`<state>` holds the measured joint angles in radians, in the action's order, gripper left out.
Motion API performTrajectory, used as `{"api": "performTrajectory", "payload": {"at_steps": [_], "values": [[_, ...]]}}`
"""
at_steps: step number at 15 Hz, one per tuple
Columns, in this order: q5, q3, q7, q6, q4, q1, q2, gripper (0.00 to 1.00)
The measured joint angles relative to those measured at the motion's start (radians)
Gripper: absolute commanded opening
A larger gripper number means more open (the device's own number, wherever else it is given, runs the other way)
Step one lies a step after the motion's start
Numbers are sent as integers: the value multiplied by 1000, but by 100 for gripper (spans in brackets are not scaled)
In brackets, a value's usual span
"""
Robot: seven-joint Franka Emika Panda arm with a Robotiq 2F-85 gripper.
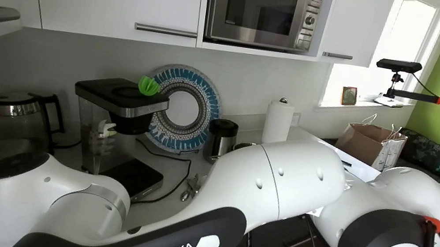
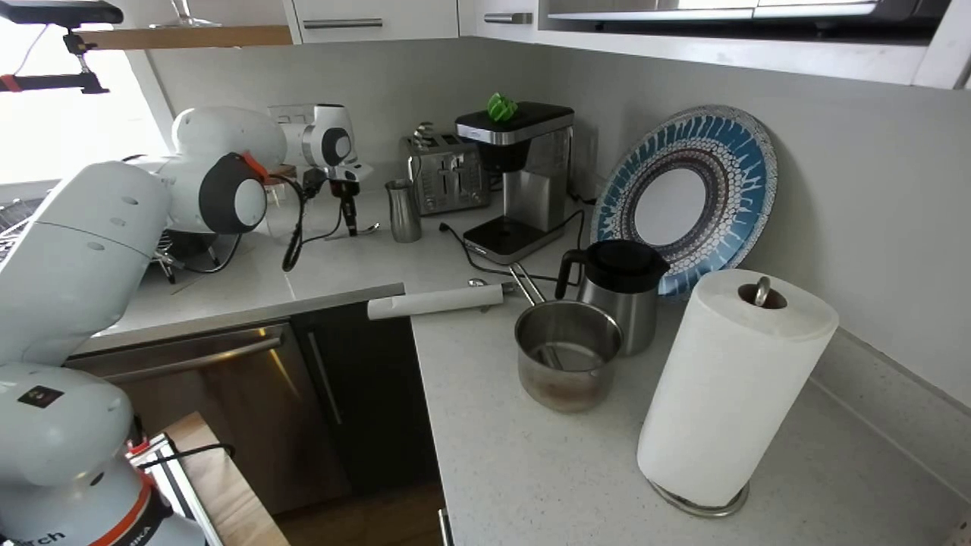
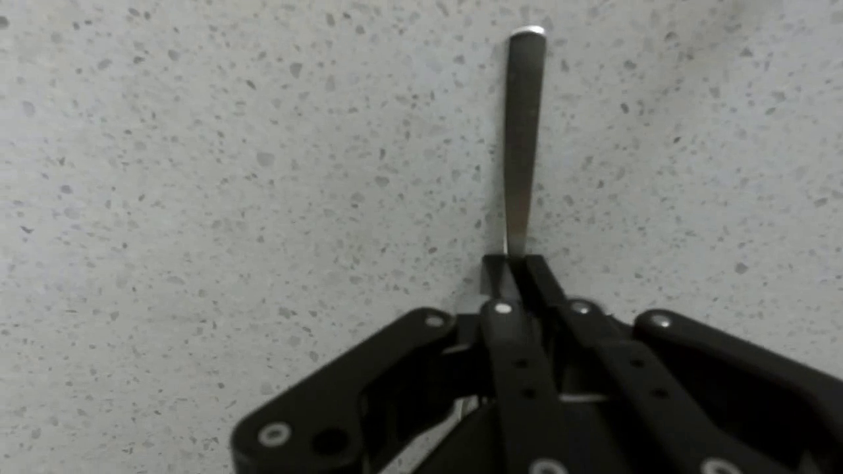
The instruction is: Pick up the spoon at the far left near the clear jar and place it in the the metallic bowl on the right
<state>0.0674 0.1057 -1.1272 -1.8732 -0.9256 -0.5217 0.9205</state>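
Observation:
The spoon [image 3: 522, 125] lies along the speckled counter in the wrist view, its flat steel handle pointing away from my gripper. My gripper [image 3: 517, 260] is shut on the spoon's narrow part; the bowl end is hidden under the fingers. In an exterior view the gripper [image 2: 351, 226] is low at the far counter, with the spoon [image 2: 369, 228] at its tips. The metallic bowl [image 2: 565, 385], a round steel pan with a handle, stands on the near counter. Its rim [image 1: 244, 145] shows partly behind my arm. A clear jar [image 2: 281, 205] is partly hidden behind the gripper's cables.
A steel pitcher [image 2: 403, 212] and toaster [image 2: 451, 178] stand beside the gripper. The coffee maker [image 2: 523, 182], dark-lidded carafe [image 2: 622, 296], patterned plate [image 2: 686, 205] and paper towel roll [image 2: 728, 394] stand around the metallic bowl. A long white object [image 2: 436, 301] lies at the counter corner.

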Motion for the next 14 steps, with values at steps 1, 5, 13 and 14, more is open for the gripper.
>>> {"api": "performTrajectory", "payload": {"at_steps": [1,5,13,14], "values": [[2,-1,0,6,8,0,4,2],[2,-4,-5,10,28,1,5,2],[-21,-7,-79,123,13,30,-72,2],[-21,-10,-86,125,-3,35,-88,2]]}}
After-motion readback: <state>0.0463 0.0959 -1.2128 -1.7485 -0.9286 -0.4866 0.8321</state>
